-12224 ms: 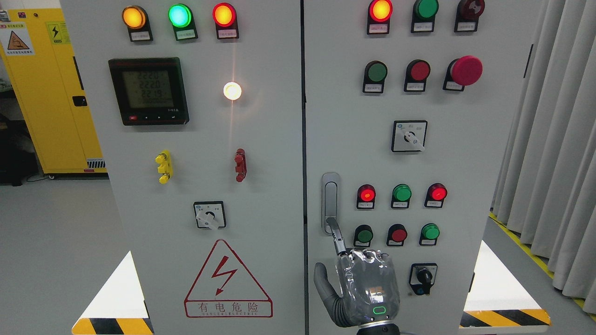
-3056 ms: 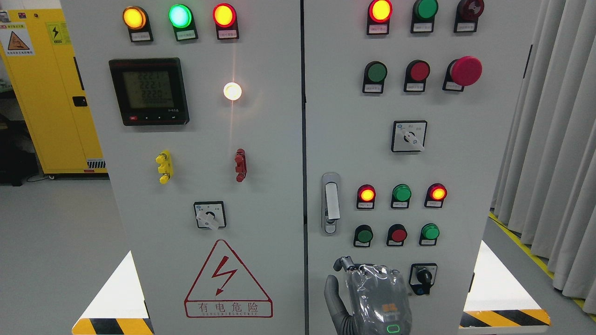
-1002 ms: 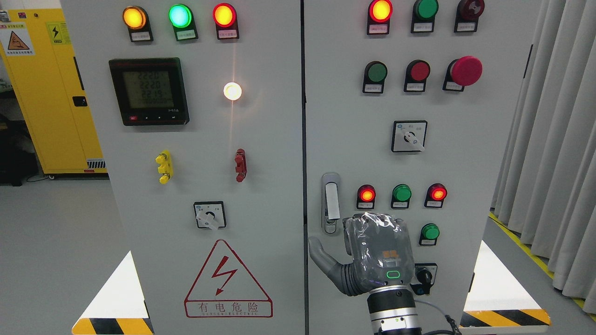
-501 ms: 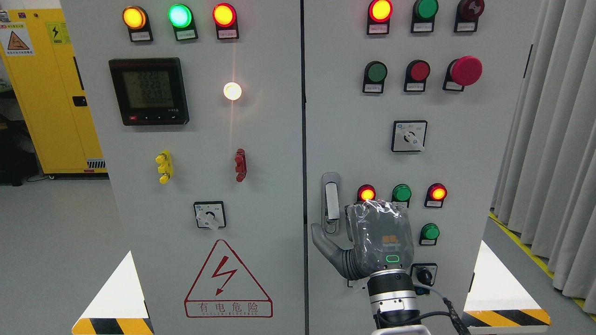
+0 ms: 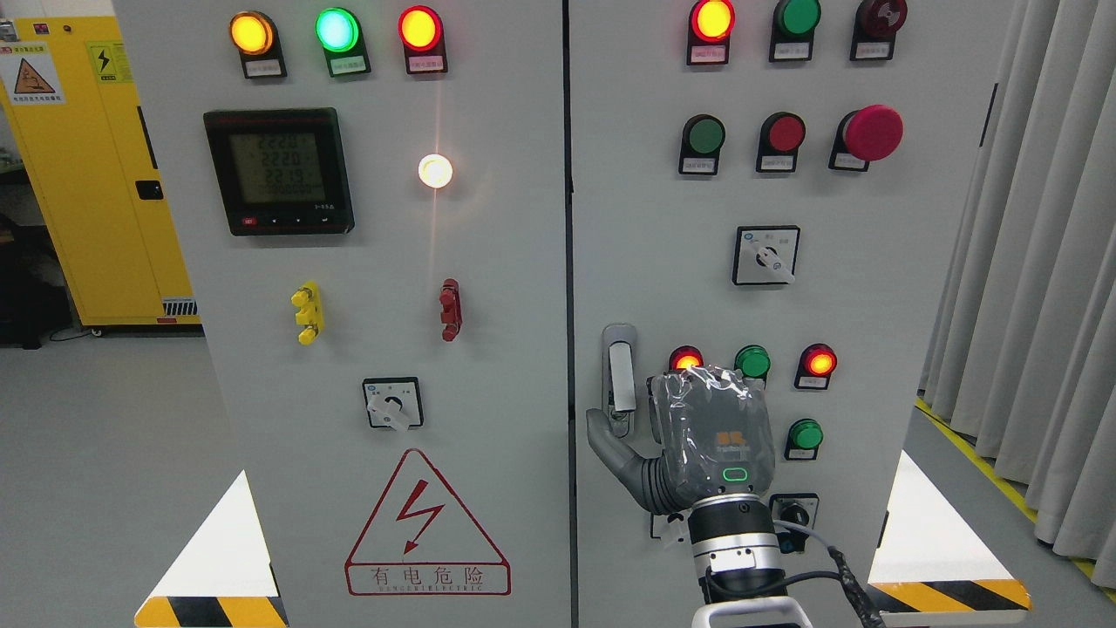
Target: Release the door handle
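Note:
The silver door handle (image 5: 620, 379) sits upright in its recess on the left edge of the right cabinet door (image 5: 872, 331); its flap stands out from the plate. My right hand (image 5: 689, 432), wrapped in clear film, rises from the bottom edge just right of the handle, with its back towards the camera. Its left side reaches the handle's lower end by the keyhole, and the flap itself shows uncovered. The hand hides the lower buttons behind it.
Lit lamps and push buttons (image 5: 751, 360) surround the hand, with a black selector switch (image 5: 793, 515) at its lower right. The left door (image 5: 384, 349) carries a meter (image 5: 279, 170) and a warning triangle (image 5: 427, 528). Grey curtains (image 5: 1029, 262) hang at the right.
The right hand has risen from the bottom of the door to the handle's lower end and edged slightly right. The handle's flap, flush 12 seconds ago, now stands out.

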Robot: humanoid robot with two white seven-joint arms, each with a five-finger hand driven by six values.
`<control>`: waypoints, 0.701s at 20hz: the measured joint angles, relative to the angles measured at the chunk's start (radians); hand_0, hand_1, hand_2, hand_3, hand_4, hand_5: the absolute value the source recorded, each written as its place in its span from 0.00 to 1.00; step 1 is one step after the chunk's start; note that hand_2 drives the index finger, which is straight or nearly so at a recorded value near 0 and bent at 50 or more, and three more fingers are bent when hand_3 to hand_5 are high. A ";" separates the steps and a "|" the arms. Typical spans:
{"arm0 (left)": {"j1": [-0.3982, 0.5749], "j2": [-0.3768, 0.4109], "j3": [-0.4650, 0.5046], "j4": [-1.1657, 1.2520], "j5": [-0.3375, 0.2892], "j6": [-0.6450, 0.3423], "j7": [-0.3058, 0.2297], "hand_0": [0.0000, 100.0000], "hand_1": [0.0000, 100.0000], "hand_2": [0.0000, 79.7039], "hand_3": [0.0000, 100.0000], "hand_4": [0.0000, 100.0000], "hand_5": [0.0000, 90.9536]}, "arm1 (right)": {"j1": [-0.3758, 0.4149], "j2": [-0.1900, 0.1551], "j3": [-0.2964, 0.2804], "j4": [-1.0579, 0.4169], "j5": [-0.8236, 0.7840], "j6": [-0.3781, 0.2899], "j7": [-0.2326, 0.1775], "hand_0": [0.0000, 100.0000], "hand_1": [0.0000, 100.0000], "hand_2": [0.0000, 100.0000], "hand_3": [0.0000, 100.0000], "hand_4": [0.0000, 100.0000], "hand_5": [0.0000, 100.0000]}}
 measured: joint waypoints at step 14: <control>0.000 0.000 0.000 0.000 0.000 0.000 0.000 0.12 0.56 0.00 0.00 0.00 0.00 | -0.004 0.001 -0.006 0.006 -0.002 0.017 0.000 0.36 0.27 1.00 1.00 1.00 1.00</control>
